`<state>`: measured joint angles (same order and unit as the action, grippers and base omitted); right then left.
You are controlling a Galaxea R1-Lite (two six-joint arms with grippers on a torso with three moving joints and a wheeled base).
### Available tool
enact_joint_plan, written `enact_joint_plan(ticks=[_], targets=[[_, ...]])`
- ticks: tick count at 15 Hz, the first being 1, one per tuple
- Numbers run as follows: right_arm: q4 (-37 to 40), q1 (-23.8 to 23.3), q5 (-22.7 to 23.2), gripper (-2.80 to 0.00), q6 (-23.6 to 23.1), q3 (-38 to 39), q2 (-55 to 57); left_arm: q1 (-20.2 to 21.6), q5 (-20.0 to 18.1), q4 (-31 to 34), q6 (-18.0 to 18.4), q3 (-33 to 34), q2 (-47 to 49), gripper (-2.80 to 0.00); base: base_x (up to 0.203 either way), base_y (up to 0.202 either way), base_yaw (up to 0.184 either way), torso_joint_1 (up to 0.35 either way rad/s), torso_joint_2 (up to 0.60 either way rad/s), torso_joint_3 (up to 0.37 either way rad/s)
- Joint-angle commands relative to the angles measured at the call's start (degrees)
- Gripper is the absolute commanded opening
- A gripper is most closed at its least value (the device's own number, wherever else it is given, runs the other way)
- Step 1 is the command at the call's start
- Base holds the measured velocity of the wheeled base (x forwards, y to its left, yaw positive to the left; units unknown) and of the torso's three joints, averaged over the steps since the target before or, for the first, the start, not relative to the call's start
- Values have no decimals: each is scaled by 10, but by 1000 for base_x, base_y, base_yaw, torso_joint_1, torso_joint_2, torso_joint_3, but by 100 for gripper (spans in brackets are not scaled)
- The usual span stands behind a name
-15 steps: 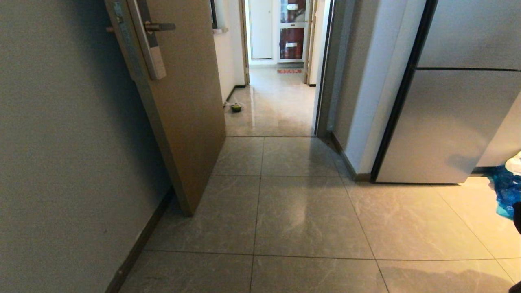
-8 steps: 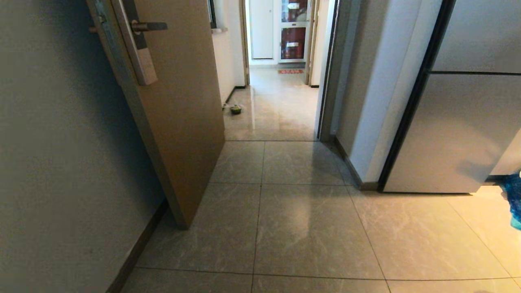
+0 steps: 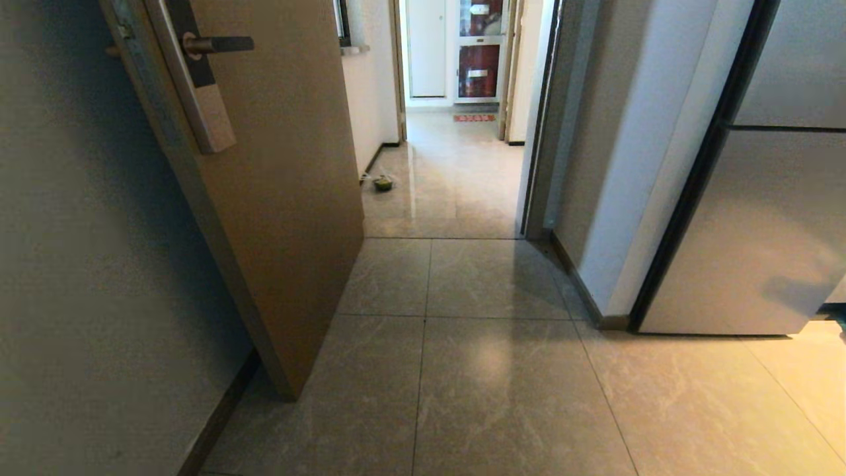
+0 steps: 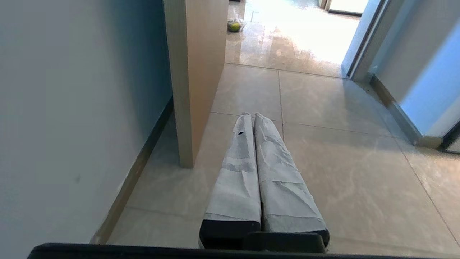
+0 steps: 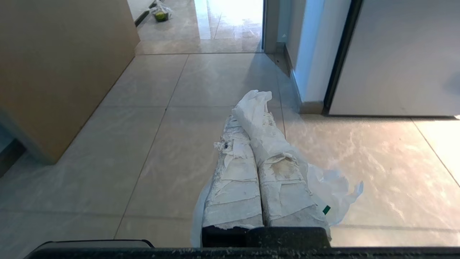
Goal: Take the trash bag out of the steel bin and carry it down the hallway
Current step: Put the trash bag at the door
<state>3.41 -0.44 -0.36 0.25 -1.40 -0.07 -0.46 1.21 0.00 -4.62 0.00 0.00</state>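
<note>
The trash bag (image 5: 334, 187) is thin white wrinkled plastic, and a strip of it is pinched between the taped fingers of my right gripper (image 5: 248, 118). The rest of it billows beside and below that gripper, above the tiled floor. My left gripper (image 4: 252, 116) is shut with nothing in it and hangs low over the floor near the door's edge. Neither arm shows in the head view. The hallway (image 3: 449, 165) runs ahead through the doorway, with glossy beige tiles. The steel bin is out of view.
An open brown door (image 3: 284, 198) with a lever handle stands on the left, against a grey wall (image 3: 79, 264). On the right are the door frame (image 3: 542, 132) and a tall grey cabinet (image 3: 760, 231). A small green object (image 3: 383, 183) lies on the hallway floor by the left wall.
The whole head view has shifted: the door and doorway sit nearer and larger, and the blue bag at the right edge has slid out of the picture. The camera has moved.
</note>
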Motion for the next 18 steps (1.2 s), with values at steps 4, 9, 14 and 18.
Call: enact_joint_plan(ticks=[4,9,14,18], targets=[[0,0,0,-280,0,0,0,0,0,0,0,0,0,-280,193,0,2,3,3,2],[0,0,0,-280,0,0,0,0,0,0,0,0,0,-280,193,0,2,4,2,3],[0,0,0,-280,0,0,0,0,0,0,0,0,0,-280,194,0,2,2,3,2],[0,0,0,-280,0,0,0,0,0,-1,0,0,0,-280,192,0,1,2,5,0]])
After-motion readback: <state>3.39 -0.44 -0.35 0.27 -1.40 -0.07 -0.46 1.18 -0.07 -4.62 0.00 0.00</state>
